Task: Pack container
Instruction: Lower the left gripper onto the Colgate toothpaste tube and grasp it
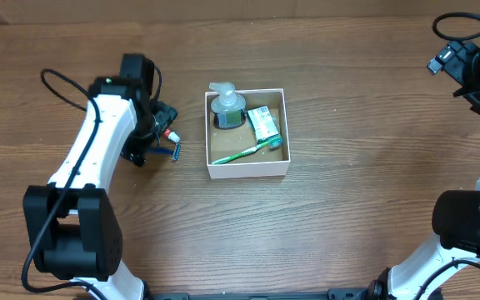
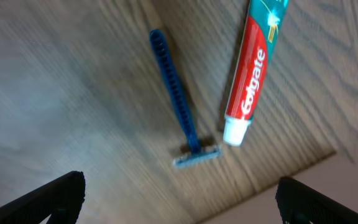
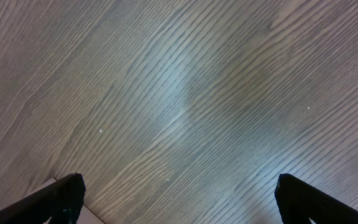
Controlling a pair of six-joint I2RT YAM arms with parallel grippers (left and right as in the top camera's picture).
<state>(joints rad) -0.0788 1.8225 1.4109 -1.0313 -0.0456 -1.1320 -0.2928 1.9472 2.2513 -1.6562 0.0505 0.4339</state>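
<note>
The container (image 1: 248, 170), a white-walled square box, sits mid-table. Inside it are a clear pump bottle (image 1: 226, 107), a green-and-white packet (image 1: 263, 123) and a green toothbrush (image 1: 244, 152). Just left of the box, a blue razor (image 1: 170, 151) and a toothpaste tube (image 1: 171, 133) lie on the wood under my left gripper (image 1: 158, 133). The left wrist view shows the razor (image 2: 178, 106) and the red tube (image 2: 248, 68) lying side by side beyond the open left gripper (image 2: 179, 205), which holds nothing. My right gripper (image 1: 476, 79) hovers far right; it is open (image 3: 179, 202) and empty over bare wood.
A pale surface (image 2: 272, 208) fills the lower right corner of the left wrist view, probably the container's wall. A black cable (image 1: 65, 83) loops behind the left arm. Both arm bases stand at the near table edge.
</note>
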